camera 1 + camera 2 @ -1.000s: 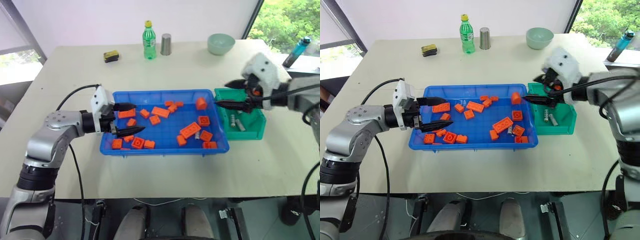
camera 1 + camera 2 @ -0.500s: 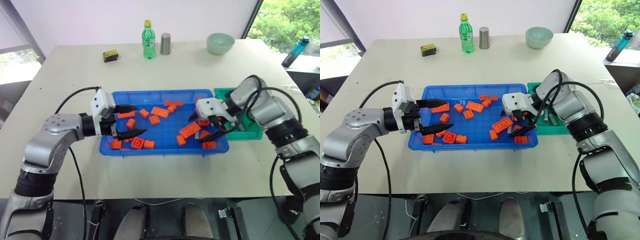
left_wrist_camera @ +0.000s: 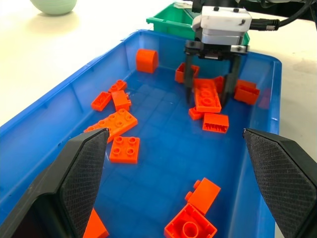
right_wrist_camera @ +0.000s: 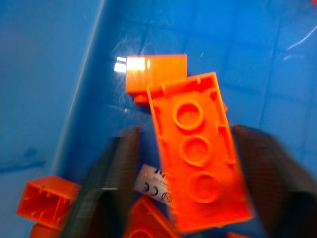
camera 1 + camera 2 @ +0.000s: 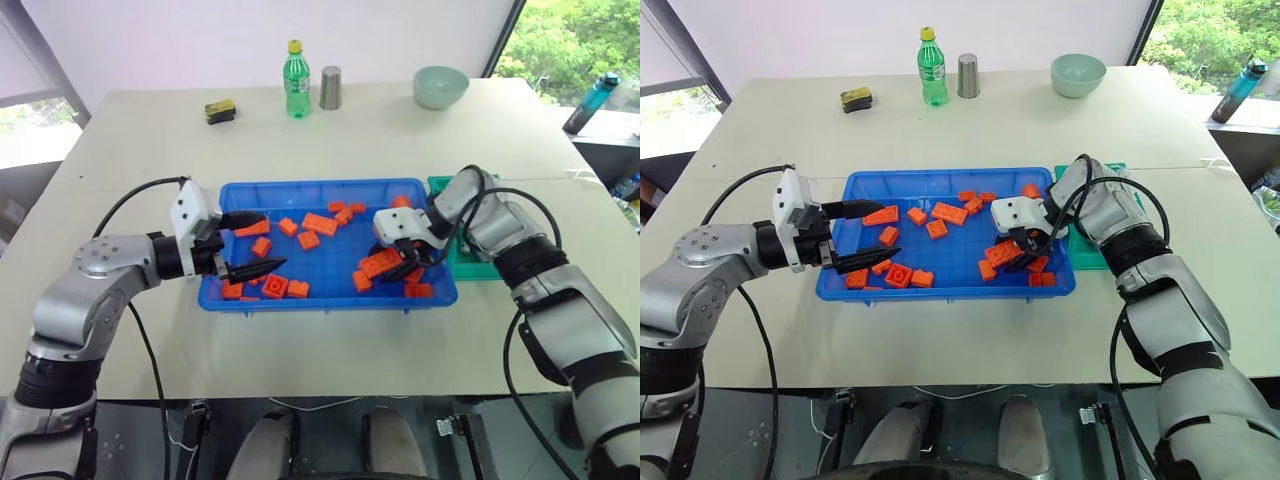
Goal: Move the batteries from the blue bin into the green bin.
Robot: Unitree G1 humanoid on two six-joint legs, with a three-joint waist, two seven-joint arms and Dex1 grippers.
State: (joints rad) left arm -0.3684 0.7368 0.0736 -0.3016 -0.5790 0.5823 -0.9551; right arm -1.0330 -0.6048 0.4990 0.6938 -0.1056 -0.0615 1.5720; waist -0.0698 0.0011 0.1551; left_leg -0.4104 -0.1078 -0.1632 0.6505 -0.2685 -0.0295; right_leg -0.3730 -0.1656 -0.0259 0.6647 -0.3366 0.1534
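Right gripper (image 3: 207,97) stood low inside the blue bin (image 5: 330,295), at its end nearest the green bin (image 5: 470,268), with its two black fingers set astride a long orange brick (image 4: 200,153). The jaws were partly apart, one finger on each side of that brick; whether they had closed on anything could not be told. In the right wrist view a battery (image 4: 156,182), silver-grey with printed markings, lay on the blue bin's floor tucked against and partly under the long orange brick, between the fingers.

Largest of all, the blue bin held many scattered orange bricks (image 5: 322,224) across its floor. The green bin sat just beside the blue bin's far end, largely hidden behind the right arm, so its contents could not be made out.

Left gripper (image 5: 246,241) hovered at the opposite end of the blue bin, jaws wide apart and holding nothing.

Judging from this, the task was unfinished: at least one battery remained in the blue bin, and the orange brick over it would likely complicate the pick.
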